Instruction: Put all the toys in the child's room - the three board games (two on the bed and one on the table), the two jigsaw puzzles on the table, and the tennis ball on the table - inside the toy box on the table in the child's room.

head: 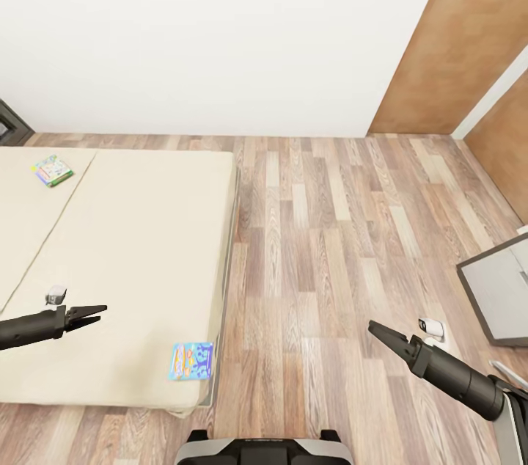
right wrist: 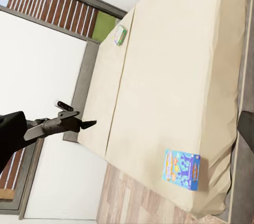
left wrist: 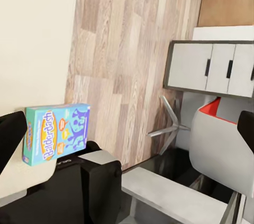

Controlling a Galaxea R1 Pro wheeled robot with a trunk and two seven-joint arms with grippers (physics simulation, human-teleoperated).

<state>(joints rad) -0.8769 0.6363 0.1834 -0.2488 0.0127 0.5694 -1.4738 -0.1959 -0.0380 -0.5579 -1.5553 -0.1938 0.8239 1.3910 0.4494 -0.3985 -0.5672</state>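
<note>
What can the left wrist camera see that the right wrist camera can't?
Left wrist camera: grey drawers and a chair's metal legs on the wood floor. Right wrist camera: a green board game far up the bed, a window, and the left pincer hovering over the bed. Both: the blue Balderdash box near the edge of the bed.

Cream bed (head: 132, 230), blue board game (head: 191, 361), green board game (head: 52, 170), wood-plank floor (head: 330, 230)
</note>
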